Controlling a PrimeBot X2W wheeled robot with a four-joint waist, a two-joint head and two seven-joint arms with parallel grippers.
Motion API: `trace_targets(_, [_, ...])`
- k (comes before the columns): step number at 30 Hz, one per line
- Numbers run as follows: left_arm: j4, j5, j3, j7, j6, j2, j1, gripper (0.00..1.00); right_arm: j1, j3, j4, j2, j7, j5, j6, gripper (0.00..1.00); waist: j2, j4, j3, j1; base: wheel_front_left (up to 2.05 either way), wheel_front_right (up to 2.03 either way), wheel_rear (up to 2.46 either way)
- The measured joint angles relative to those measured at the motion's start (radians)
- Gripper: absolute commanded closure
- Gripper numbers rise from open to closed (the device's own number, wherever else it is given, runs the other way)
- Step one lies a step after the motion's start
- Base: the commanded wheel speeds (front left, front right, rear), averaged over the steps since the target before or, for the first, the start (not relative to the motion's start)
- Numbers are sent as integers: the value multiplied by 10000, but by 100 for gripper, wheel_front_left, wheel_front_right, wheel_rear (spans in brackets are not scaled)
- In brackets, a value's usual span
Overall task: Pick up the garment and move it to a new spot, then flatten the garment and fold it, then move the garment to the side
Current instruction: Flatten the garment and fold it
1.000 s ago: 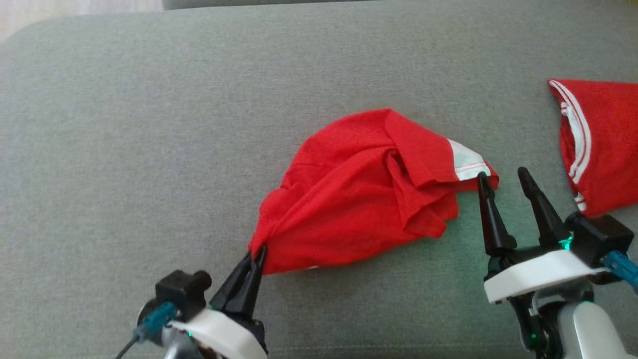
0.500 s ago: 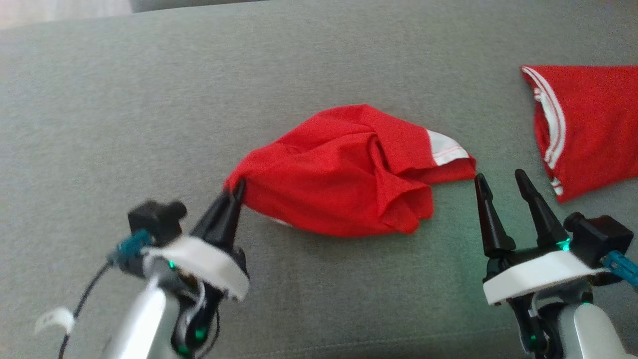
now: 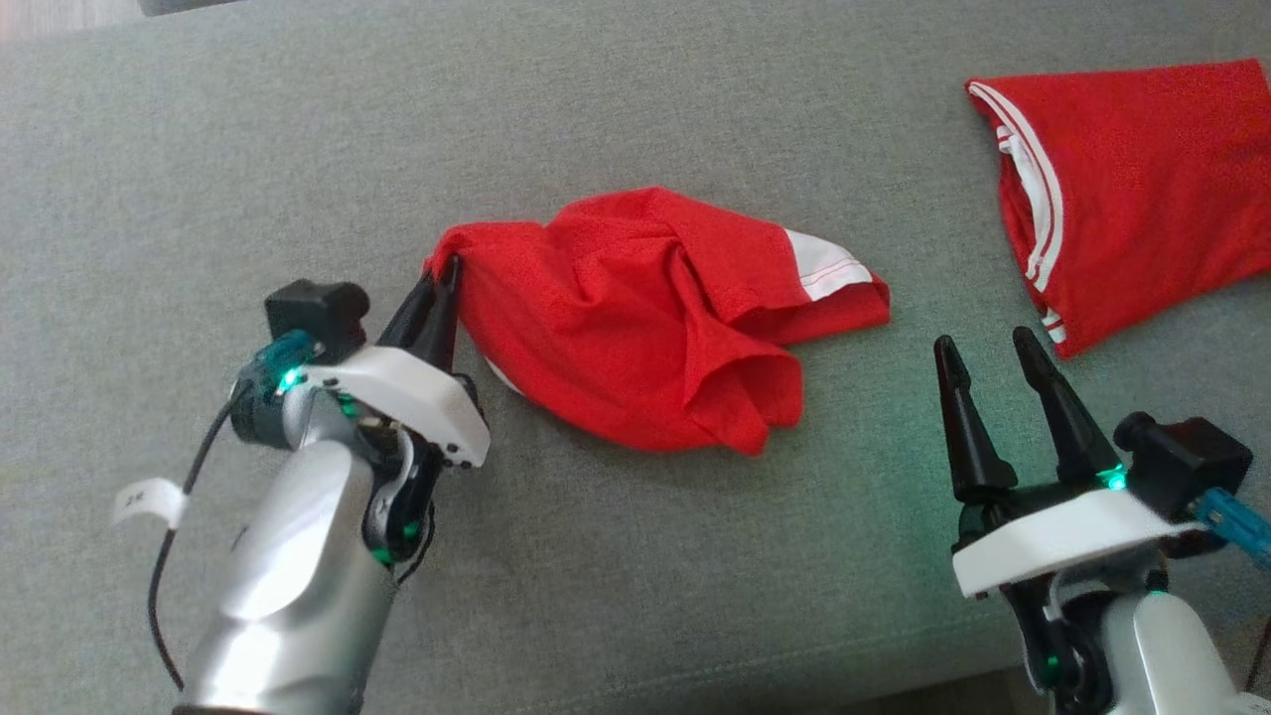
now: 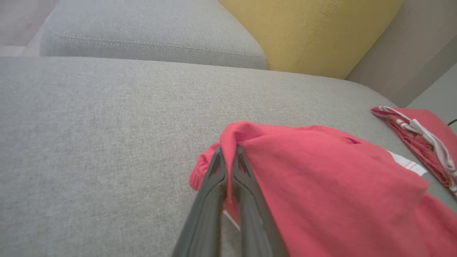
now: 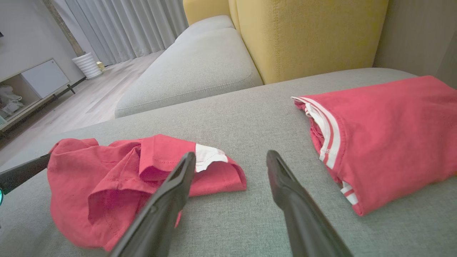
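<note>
A crumpled red garment point(image 3: 645, 318) with a white band lies bunched on the grey sofa seat point(image 3: 695, 119). My left gripper point(image 3: 445, 270) is shut on the garment's left corner, which is lifted a little off the seat; in the left wrist view the closed fingers point(image 4: 228, 167) pinch that red cloth point(image 4: 321, 178). My right gripper point(image 3: 978, 346) stands open to the right of the garment, apart from it, with nothing between its fingers. In the right wrist view the garment point(image 5: 117, 178) lies left of the spread fingers point(image 5: 178, 182).
A second red garment point(image 3: 1132, 189) with white stripes lies folded at the far right of the seat, also in the right wrist view point(image 5: 385, 132). A yellow back cushion point(image 5: 307, 32) rises behind the seat. Another grey seat cushion point(image 5: 200, 67) continues beyond.
My left gripper has pulled the garment's corner forward, dragging the cloth away from the right gripper. The head camera has shifted too. The right gripper stays open.
</note>
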Motion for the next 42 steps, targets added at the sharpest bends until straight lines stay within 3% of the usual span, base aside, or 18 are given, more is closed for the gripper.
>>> trace_targets(9, [1062, 1331, -1342, -978, -105, -161, -1151, 100, -197, -6, 92, 0, -125, 65, 0, 0, 0, 112, 192, 0, 0, 0, 0])
trace_targets(18, [1335, 2746, -3885, -1317, -360, -378, -1461, 100, -360, 81, 288, 0, -242, 178, 0, 0, 0, 156, 291, 0, 0, 0, 0])
trace_targets(19, [1338, 2805, -4065, -1321, -360, -393, -1459, 81, -360, 86, 314, 0, -242, 178, 0, 0, 0, 159, 280, 0, 0, 0, 0])
trace_targets(20, [1340, 2834, -4203, -1329, -353, -399, -1459, 37, -360, 96, 334, 0, -244, 184, 0, 0, 0, 163, 270, 0, 0, 0, 0])
trace_targets(21, [1340, 2838, -4303, -1331, -337, -401, -1459, 0, -360, 104, 360, 0, -244, 209, 0, 0, 0, 167, 255, 0, 0, 0, 0])
trace_targets(29, [556, 2696, -4362, -1415, 71, -380, -1316, 0, -359, 125, 443, 0, -299, 249, 0, 0, 0, 328, -63, 0, 0, 0, 0])
trace_targets(37, [-1666, 1896, -3118, -1425, 625, 111, -14, 0, -345, 84, 295, 0, -278, 15, 0, 0, 0, 673, -523, 0, 0, 0, 0])
trace_targets(42, [-2922, 1193, -1787, -1450, 1338, 514, 1196, 0, -341, 104, 151, 0, -221, -259, 0, 0, 0, 937, -829, -1, 0, 0, 0])
